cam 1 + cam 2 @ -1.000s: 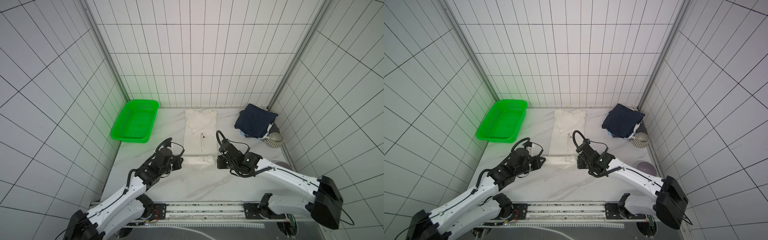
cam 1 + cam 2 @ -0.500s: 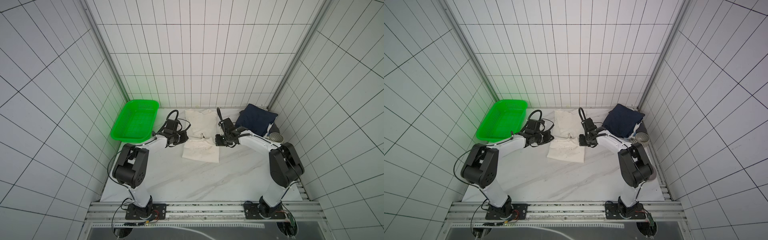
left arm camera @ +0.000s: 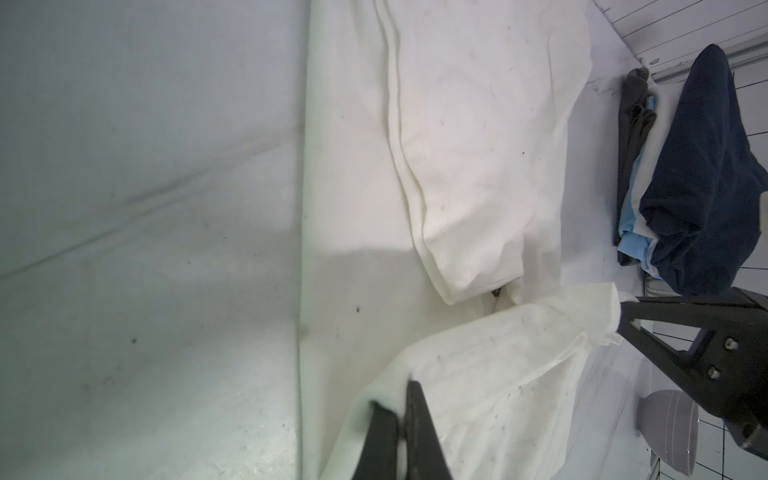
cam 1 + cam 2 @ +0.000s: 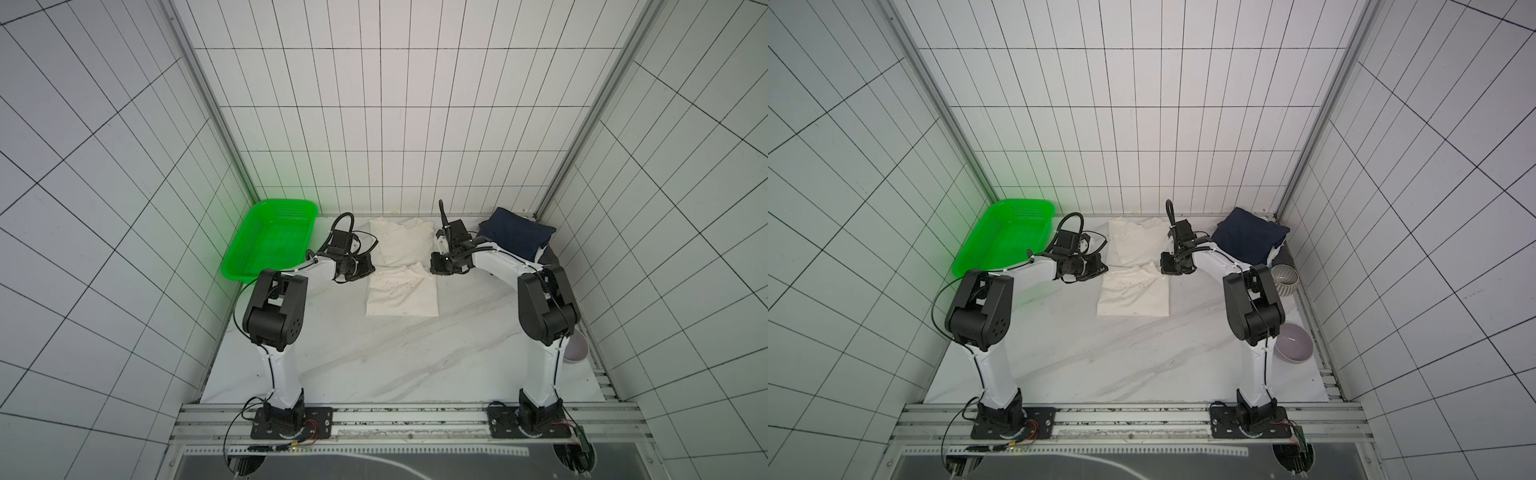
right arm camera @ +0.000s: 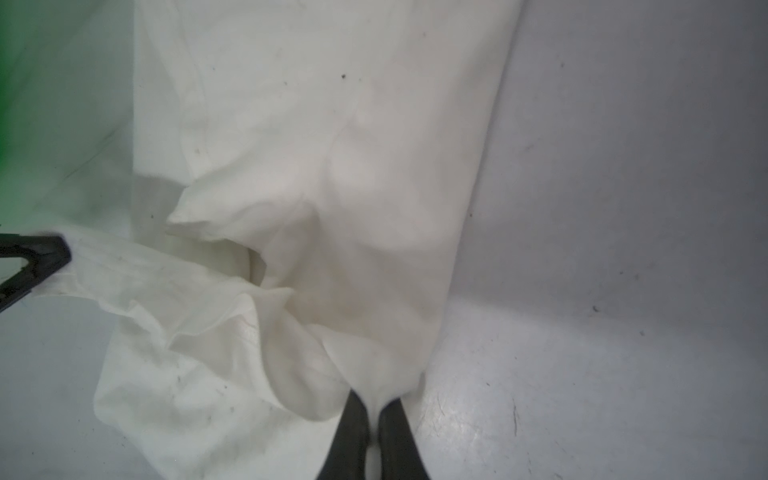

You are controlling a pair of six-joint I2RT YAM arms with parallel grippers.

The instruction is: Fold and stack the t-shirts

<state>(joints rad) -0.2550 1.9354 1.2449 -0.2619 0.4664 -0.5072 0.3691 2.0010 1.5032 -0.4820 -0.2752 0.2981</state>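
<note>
In both top views the cream shirt lies as a soft, matte oblong on the glossy, grey-veined worktop, toward twelve o'clock by the back wall. Its nearer half is flecked with tiny dark specks. The left fingers sit at the shirt's nine o'clock edge and the right fingers at its three o'clock edge, both at mid-length. A green perforated plastic basket stands at ten o'clock. A folded navy shirt tops a pile at two o'clock. In a top view a ribbed bowl stands just beside that pile, and a smooth lilac bowl sits at four o'clock.

The left wrist view shows the thin, black, wedge-shaped left fingers pressed together on a creased cream edge, which is raised off the layer beneath. The right fingers pinch the opposite corner. Under the navy shirt lie a light-blue layer and a dark grey layer.

In the right wrist view the right fingers stand almost together, with only a sliver of rumpled cream cloth clamped between them. The left fingers grip the far corner.
</note>
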